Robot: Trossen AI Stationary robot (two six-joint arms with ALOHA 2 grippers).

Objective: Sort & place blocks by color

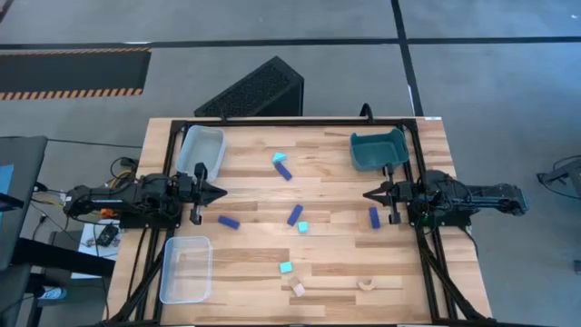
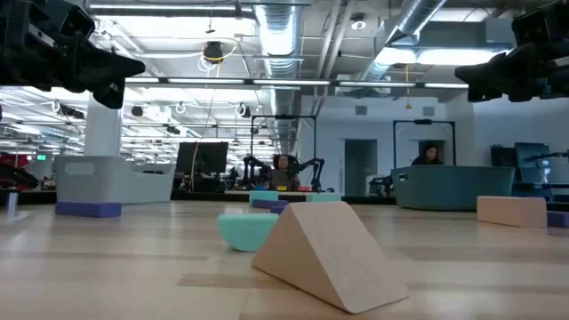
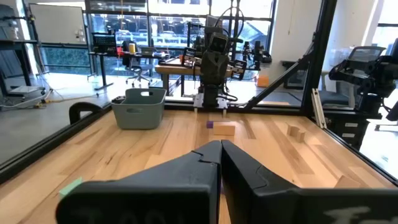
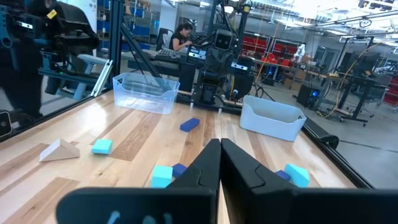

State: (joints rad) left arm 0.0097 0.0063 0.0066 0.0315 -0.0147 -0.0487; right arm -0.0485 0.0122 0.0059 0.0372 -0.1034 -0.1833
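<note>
The blocks [image 1: 295, 215] lie scattered over the middle of the table [image 1: 254, 282], none yet in a bin, so sorting looks unstarted. The left gripper [image 1: 221, 192] hovers by the left edge and the right gripper [image 1: 369, 193] by the right edge, each pressed together and holding nothing.

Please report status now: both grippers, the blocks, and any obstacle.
Left gripper and right gripper: jaws shut, empty, raised at opposite table edges. Blocks scattered on table, none in bins. No obstacle seen.
</note>
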